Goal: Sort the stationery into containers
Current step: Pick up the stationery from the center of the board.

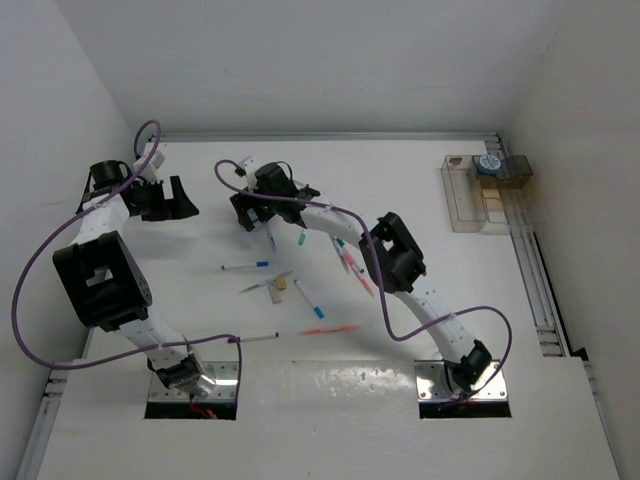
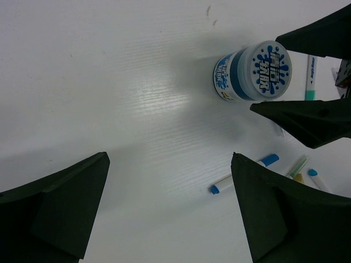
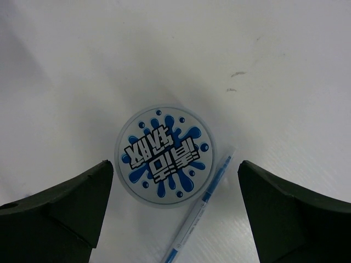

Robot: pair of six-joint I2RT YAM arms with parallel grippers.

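Observation:
A round white-and-blue tub (image 3: 163, 156) with a blue splash label stands on the table, with a thin blue pen (image 3: 203, 211) lying against it. My right gripper (image 3: 174, 164) is open directly above the tub, one finger on each side, not touching it. In the left wrist view the tub (image 2: 255, 71) sits between those fingers (image 2: 307, 118). In the top view my right gripper (image 1: 255, 213) hides the tub. My left gripper (image 1: 170, 200) is open and empty at the far left, its jaws (image 2: 169, 156) over bare table. The clear container (image 1: 467, 200) and the tan container (image 1: 503, 195) stand at the far right.
A second tub (image 1: 488, 163) sits at the back end of the tan container. Several pens lie mid-table: a blue-capped one (image 1: 245, 266), an orange one (image 1: 330, 328), red ones (image 1: 350, 262) and a black-tipped one (image 1: 255, 338). A tan block (image 1: 281, 284) lies among them.

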